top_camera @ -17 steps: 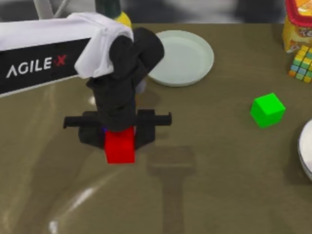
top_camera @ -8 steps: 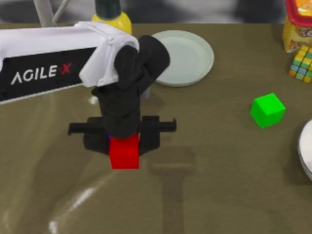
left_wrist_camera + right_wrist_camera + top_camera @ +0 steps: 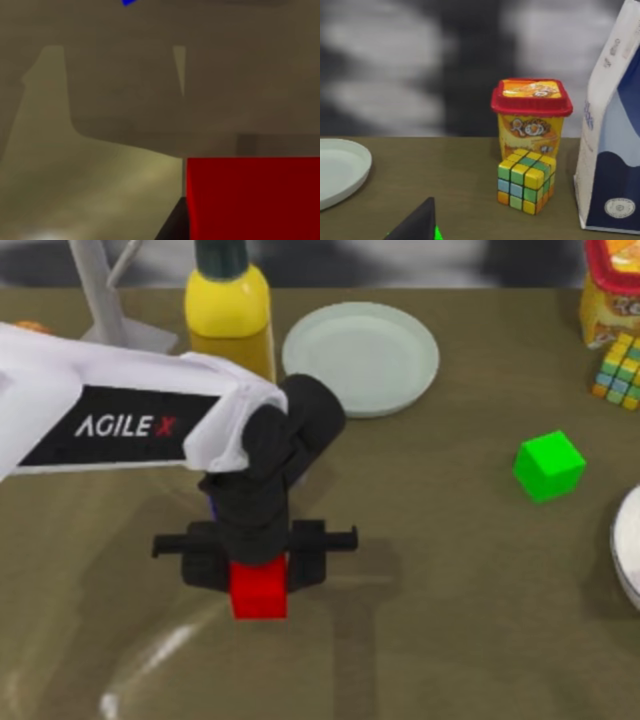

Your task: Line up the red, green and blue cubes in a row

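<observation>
A: Top view first. Where is the left gripper (image 3: 258, 575)?

B: Left of the table's middle, pointing down, its fingers pinching the red cube (image 3: 259, 590). The green cube (image 3: 548, 466) sits well apart on the right side, on the table (image 3: 450, 640). A sliver of blue shows under the arm, probably the blue cube (image 3: 212, 508), mostly hidden.

A: Other things up there?

B: A yellow bottle (image 3: 228, 310) and a pale plate (image 3: 362, 356) at the far edge, a puzzle cube (image 3: 621, 370) and a red-lidded tub (image 3: 612, 295) at the far right. The right arm is not in this view.

A: Left wrist view?

B: The red cube (image 3: 252, 197) fills one corner with a dark finger (image 3: 170, 230) against its side. A blue fragment (image 3: 129, 2) sits at the picture's edge, so the blue cube is near.

A: Right wrist view?

B: The puzzle cube (image 3: 526, 180), the tub (image 3: 531, 117), a carton (image 3: 615, 135), the plate's rim (image 3: 342, 170), a speck of green (image 3: 438, 233). A dark tip (image 3: 417, 225) of the right gripper shows, but I cannot tell how its fingers stand.

A: The risk?

B: I judge the hidden blue cube the hazard: setting red down blind could knock it askew. A release above the table would let red tumble out of line.
</observation>
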`<action>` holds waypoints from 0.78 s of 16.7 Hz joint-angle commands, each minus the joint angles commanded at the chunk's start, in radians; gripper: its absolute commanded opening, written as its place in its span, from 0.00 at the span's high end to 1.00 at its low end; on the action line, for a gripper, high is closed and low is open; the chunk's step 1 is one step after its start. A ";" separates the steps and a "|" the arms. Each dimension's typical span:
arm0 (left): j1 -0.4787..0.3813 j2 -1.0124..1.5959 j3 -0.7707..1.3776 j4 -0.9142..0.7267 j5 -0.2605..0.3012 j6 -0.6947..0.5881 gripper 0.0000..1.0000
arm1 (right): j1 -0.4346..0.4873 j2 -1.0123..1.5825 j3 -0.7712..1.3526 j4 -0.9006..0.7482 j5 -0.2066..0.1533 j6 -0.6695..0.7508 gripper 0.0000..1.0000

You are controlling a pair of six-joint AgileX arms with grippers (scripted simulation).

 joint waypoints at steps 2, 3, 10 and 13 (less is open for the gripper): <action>0.000 0.000 0.000 0.000 0.000 0.000 1.00 | 0.000 0.000 0.000 0.000 0.000 0.000 0.00; 0.000 0.000 0.000 0.000 0.000 0.000 1.00 | 0.000 0.000 0.000 0.000 0.000 0.000 0.00; 0.000 0.000 0.000 0.000 0.000 0.000 0.47 | 0.000 0.000 0.000 0.000 0.000 0.000 0.00; 0.000 0.000 0.000 0.000 0.000 0.000 0.25 | 0.000 0.000 0.000 0.000 0.000 0.000 0.00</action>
